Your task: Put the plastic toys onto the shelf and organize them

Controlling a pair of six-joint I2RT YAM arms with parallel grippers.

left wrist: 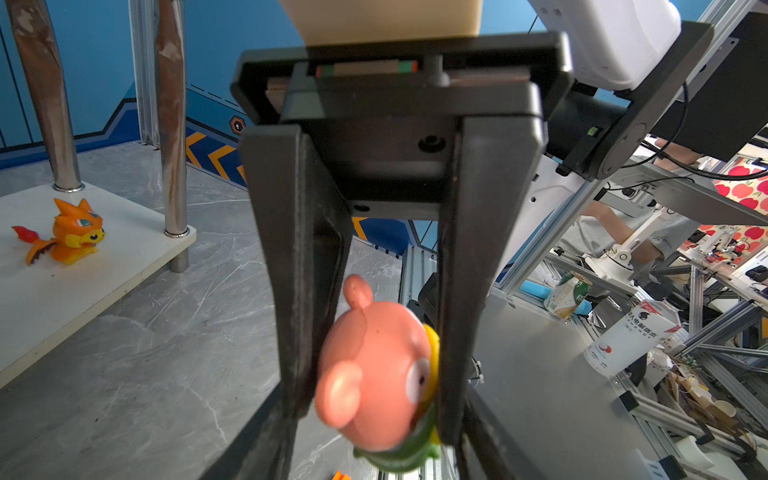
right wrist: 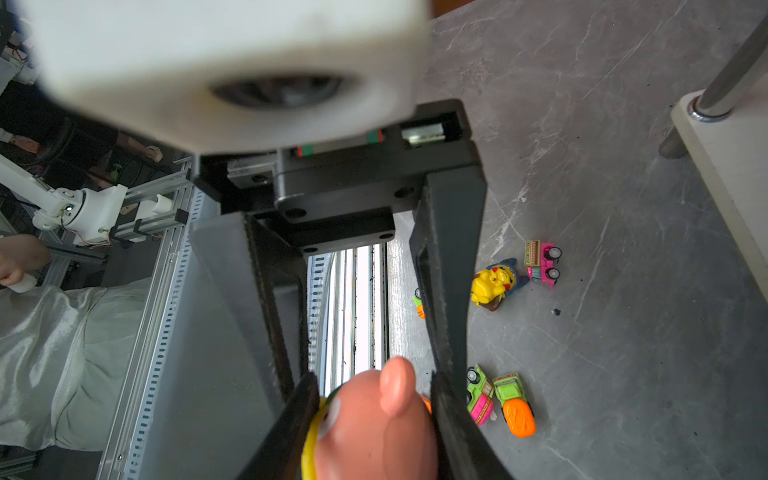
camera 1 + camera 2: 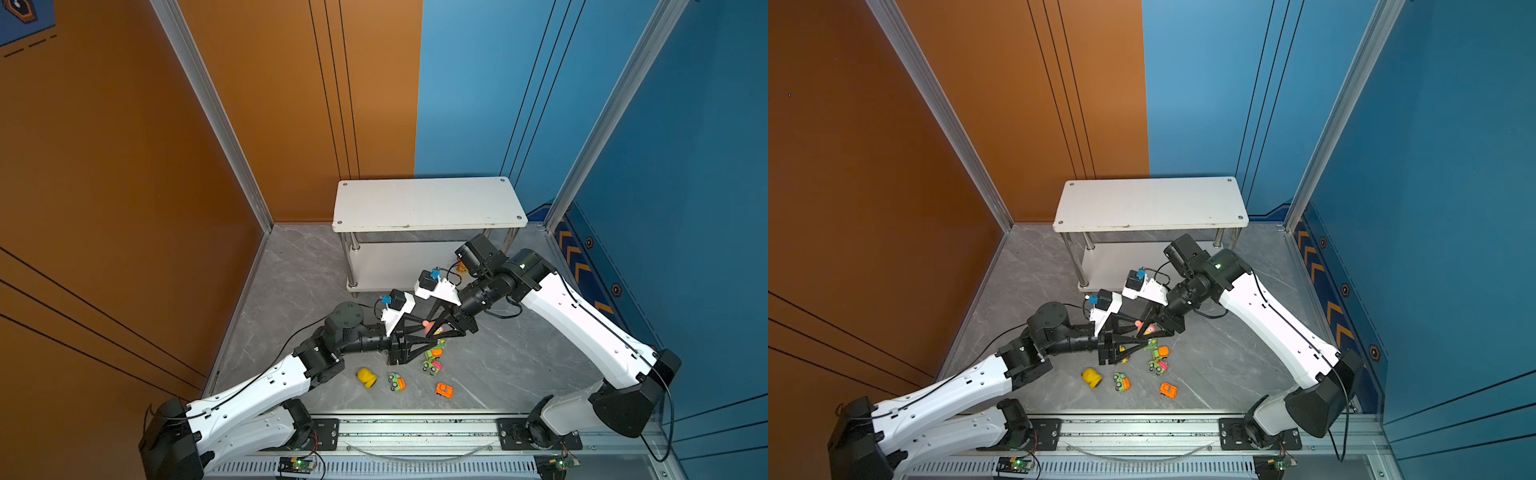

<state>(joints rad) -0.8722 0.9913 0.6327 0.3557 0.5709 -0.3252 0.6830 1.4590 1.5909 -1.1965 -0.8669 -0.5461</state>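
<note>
- The yellow figurine [image 3: 366, 377] lies on the grey, marble-veined floor [image 3: 286, 291], leftmost of the loose toys. It is glossy and rounded.
- Just beside it sits a stubby green car [image 3: 397, 381] with an orange-pink back and black wheels.
- The left gripper [image 2: 376, 370] reaches in from the left. Its 2 matte dark fingers stand apart on either side of the pink figurine, and I cannot tell whether they press on it.
- The pink figurine [image 1: 374, 374] is held up in front of the shelf, where the 2 grippers meet. It is smooth shiny plastic, with a round head, 2 stubby ears, a white eye, and yellow and green parts below.
- On the floor close by, a green-and-pink car [image 2: 480, 395] and a green-and-orange car [image 2: 513, 405] sit side by side.
- A boxy orange car [image 3: 444, 390] sits apart from them, nearer the front rail [image 3: 415, 432].
- The right gripper [image 1: 374, 411] has its 2 black fingers clamped on the pink figurine's head, 1 on each side.
- The shelf [image 3: 428, 203] stands at the back: 2 flat white boards on round chrome legs [image 1: 172, 124].
- An orange figurine [image 1: 66, 235] with pointed ears, a yellow face and a red flame tail stands upright on the lower board [image 1: 95, 299], near a leg at its right end.
- Beyond the cell's frame a white carton [image 1: 631, 336] carries red and dark print; the characters 电解质水 can be read.
</note>
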